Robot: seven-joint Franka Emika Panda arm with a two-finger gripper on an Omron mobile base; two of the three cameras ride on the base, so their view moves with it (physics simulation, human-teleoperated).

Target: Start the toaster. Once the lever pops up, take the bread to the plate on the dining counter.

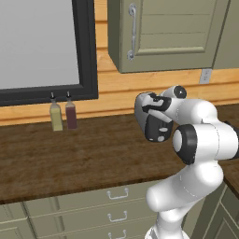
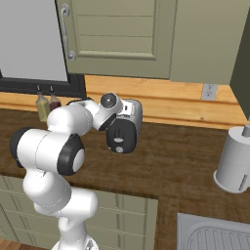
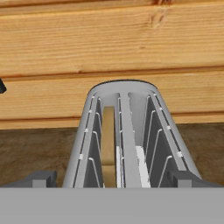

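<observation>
Wood-topped counter [image 1: 70, 158] spanning the frame, drawers at six o'clock. Toaster [image 3: 127, 135] dead centre in hand view, bread [image 3: 108, 144] upright in its nine-o'clock slot. Claw [image 3: 111, 180] spread wide, empty, fingertips [image 3: 41, 178] flanking toaster at six o'clock.

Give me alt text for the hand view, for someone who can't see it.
A grey toaster seen end-on from above, one slice of bread standing in its left slot. The open gripper straddles it, fingertips low on either side, with a wood plank wall behind.
</observation>
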